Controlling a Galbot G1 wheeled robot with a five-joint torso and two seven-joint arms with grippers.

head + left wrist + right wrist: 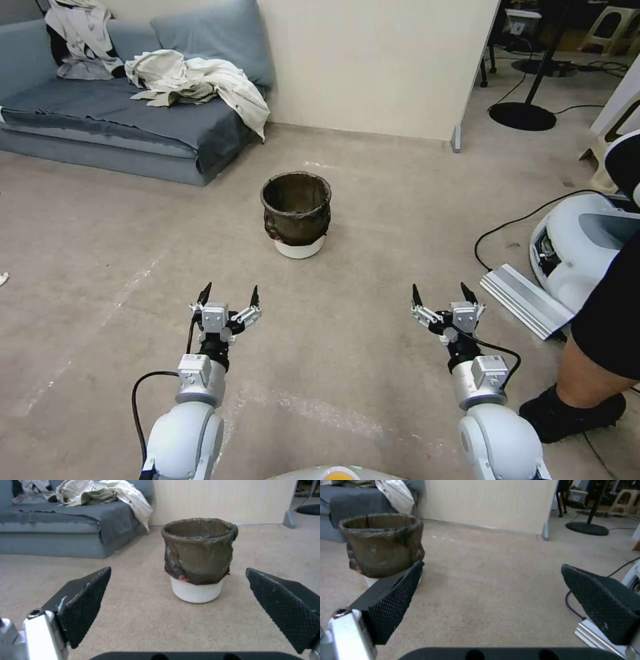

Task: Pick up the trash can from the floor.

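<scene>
Your bin (296, 215) stands upright on the floor (373, 220), dark bag over white base; left gripper (229, 295) and right gripper (441, 294) gape wide, empty, near you.

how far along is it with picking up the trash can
Done: the robot faces the trash can. In hand: nothing; the left claw and right claw hover open, short of the can, which stands upright on the floor. Left: reach in, grip it and lift.

Blue-grey sofa (120, 117) against cream wall (373, 60), beige floor (100, 240).
</scene>
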